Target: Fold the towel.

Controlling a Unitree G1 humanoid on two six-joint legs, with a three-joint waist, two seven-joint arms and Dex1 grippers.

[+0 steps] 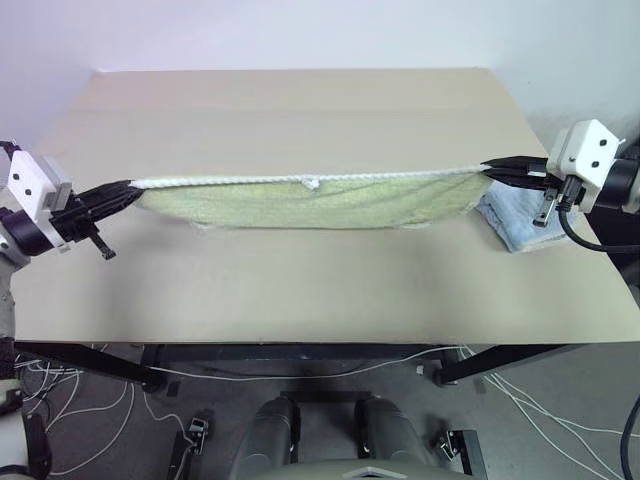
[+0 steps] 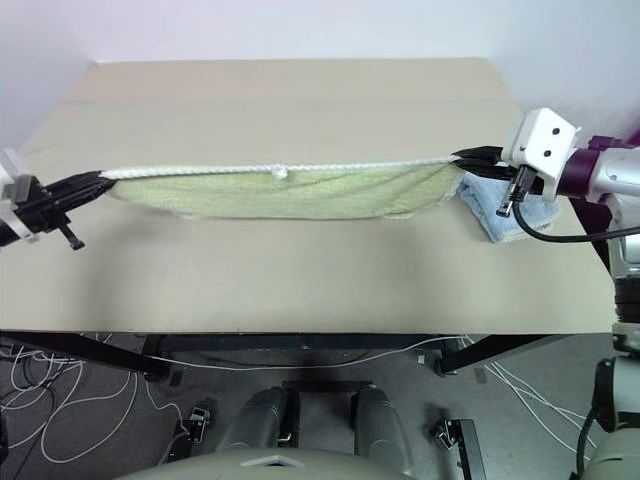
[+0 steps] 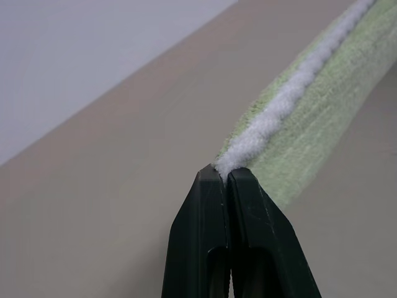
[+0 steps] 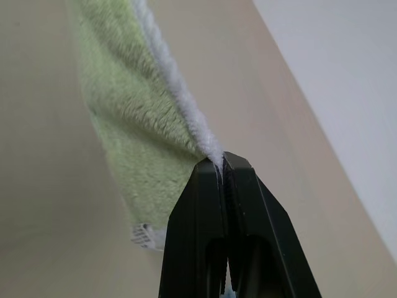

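The light green terry cloth towel (image 1: 310,200), soft and limp, sags between the left pincer (image 1: 128,190) and right pincer (image 1: 492,170), each pinching a corner of its white corded edge.

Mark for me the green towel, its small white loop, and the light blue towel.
green towel (image 1: 300,203), left eye view, on the hanging terry face below the cord.
white loop (image 1: 311,183), left eye view, on the knot midway along the white corded edge.
light blue towel (image 1: 512,228), left eye view, on its folded top.

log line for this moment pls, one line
left pincer shut on towel corner | right pincer shut on other corner | towel stretched between them above table | blue towel lying by right pincer
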